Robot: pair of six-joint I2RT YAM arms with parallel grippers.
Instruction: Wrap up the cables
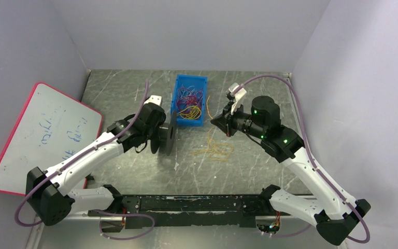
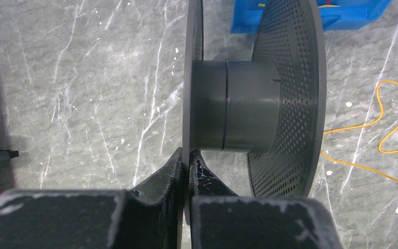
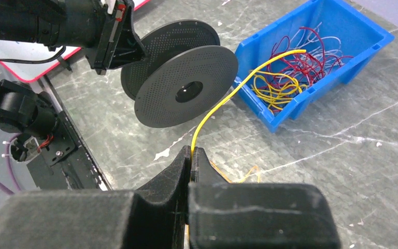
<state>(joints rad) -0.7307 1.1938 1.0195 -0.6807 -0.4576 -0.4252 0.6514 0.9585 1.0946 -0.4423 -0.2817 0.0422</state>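
Observation:
A black spool [image 1: 167, 136] with perforated flanges stands on edge mid-table. My left gripper [image 2: 188, 155] is shut on its near flange [image 2: 192, 78]; the grey hub [image 2: 237, 106] is bare. My right gripper [image 3: 190, 152] is shut on a yellow cable [image 3: 223, 101] that arcs up over the blue bin [image 3: 311, 98]. It hovers right of the bin in the top view [image 1: 227, 123]. The bin [image 1: 181, 83] holds tangled red, yellow and purple cables [image 1: 190, 102]. A loose yellow-orange cable [image 1: 215, 148] lies on the table beside the spool, also in the left wrist view [image 2: 388, 129].
A whiteboard with a red rim [image 1: 41, 135] leans at the left wall. A black rail [image 1: 197, 205] runs along the near edge between the arm bases. Walls close in on the left, back and right.

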